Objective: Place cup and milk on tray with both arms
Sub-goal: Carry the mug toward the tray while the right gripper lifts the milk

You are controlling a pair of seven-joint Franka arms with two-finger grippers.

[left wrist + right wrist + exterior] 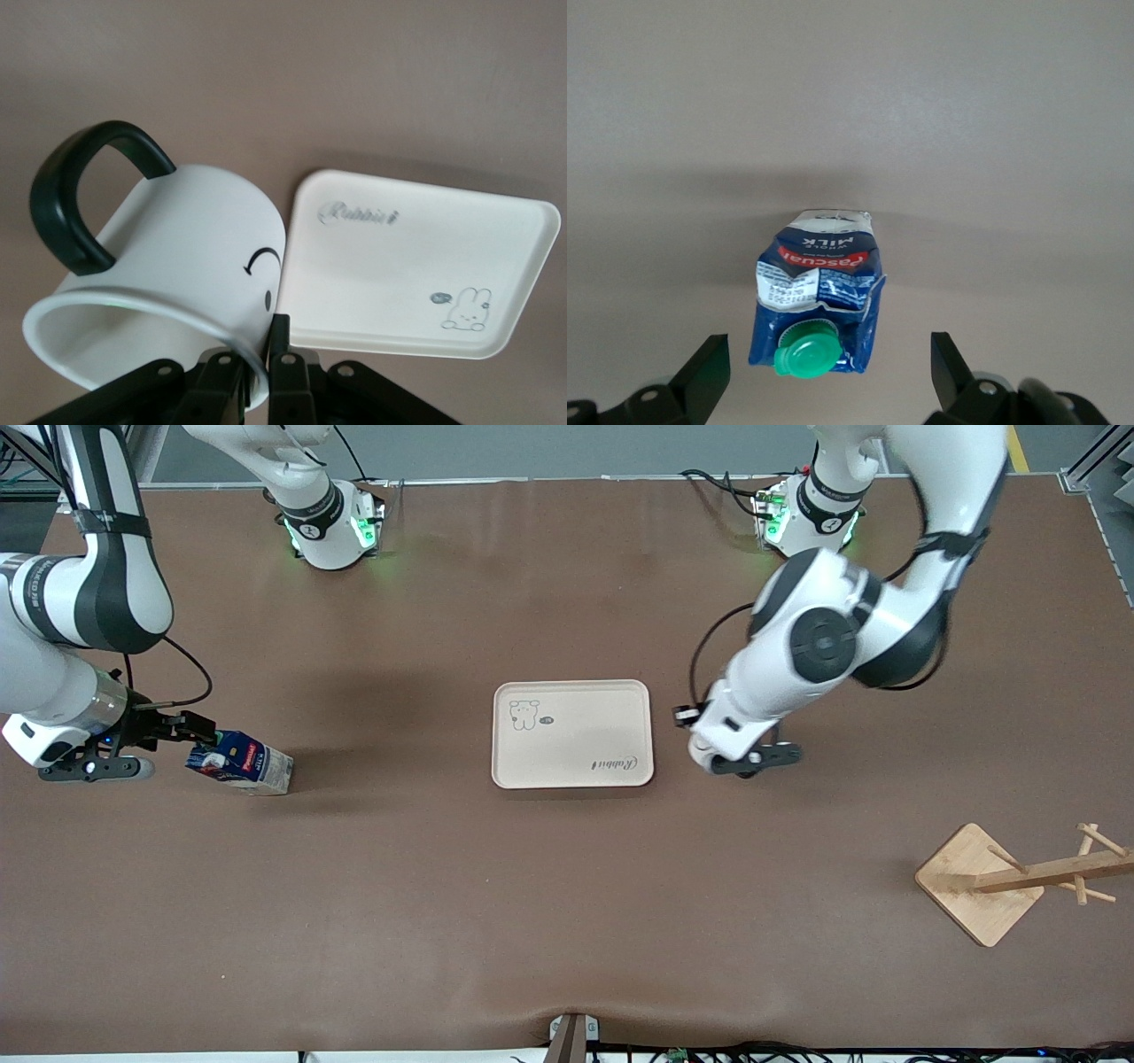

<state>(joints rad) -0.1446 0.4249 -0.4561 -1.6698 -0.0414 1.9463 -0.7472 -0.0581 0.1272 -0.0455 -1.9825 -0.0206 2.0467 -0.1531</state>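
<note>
The milk (239,762) stands upright on the table toward the right arm's end, green cap toward my right gripper (200,737). In the right wrist view the right gripper (826,376) is open, one finger on each side of the cap end of the milk (819,288), not touching it. My left gripper (257,359) is shut on the rim of the cup (195,230), which hangs tilted with its handle up. In the front view the left gripper (689,717) is just beside the tray (572,757) edge toward the left arm's end; the cup is hidden there. The tray (416,257) is empty.
A wooden rack (979,881) with pegs stands upright near the front camera, toward the left arm's end. Both arm bases stand along the table's edge farthest from the front camera.
</note>
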